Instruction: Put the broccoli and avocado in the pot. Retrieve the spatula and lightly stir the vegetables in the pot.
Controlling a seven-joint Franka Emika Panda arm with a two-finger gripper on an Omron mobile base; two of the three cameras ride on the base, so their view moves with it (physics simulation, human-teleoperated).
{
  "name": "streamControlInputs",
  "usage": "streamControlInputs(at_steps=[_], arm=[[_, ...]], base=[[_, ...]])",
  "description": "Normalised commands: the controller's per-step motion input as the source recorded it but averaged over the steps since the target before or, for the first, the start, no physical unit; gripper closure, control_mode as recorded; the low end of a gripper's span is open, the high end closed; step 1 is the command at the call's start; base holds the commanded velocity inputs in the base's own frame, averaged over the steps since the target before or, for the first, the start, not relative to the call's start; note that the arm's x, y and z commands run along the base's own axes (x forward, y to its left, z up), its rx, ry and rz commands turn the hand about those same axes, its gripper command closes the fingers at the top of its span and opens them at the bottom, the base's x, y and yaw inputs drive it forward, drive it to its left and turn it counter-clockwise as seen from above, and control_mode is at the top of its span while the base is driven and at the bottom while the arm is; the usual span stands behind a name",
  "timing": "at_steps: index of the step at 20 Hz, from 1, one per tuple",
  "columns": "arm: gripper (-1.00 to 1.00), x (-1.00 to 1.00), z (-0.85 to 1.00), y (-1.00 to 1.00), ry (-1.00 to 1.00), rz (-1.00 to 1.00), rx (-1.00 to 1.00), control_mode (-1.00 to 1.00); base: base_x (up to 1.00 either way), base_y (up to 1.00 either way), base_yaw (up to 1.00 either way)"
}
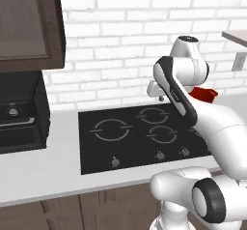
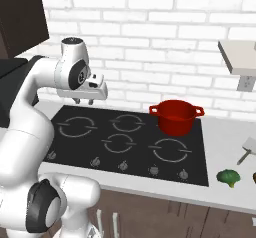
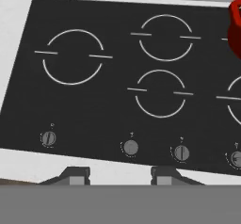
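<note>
Two fingers: gripper [image 2: 84,101] jaws stand apart, holding nothing, hanging above the cooktop [image 2: 100,142]
Pot: red pot [image 2: 176,116] sits well off to the gripper's right, on a back burner
Broccoli: broccoli [image 2: 228,177] lies farther right on the surface [image 2: 225,137], near the spatula [image 2: 248,149]

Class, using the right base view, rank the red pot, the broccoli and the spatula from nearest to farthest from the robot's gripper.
Measured from the gripper, over the cooktop's left part:
1. Red pot, on the cooktop's back right.
2. Broccoli, on the counter right of the cooktop, near the front.
3. Spatula, on the counter, farthest right.
</note>
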Motion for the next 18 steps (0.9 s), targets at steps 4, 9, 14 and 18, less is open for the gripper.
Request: streamControlInputs(at_steps=[4,9,14,18], arm=[[-1.0,0.0,0.0,0.0,0.0,0.0,0.0,1.0],[-1.0,0.0,0.0,0.0,0.0,0.0,0.0,1.0],[-1.0,0.0,0.0,0.0,0.0,0.0,0.0,1.0],[-1.0,0.0,0.0,0.0,0.0,0.0,0.0,1.0]], base=[[0.0,-0.1,0.0],[0.0,-0.59,0.0],[0.0,-0.62,0.0],[0.01,-0.49,0.0]])
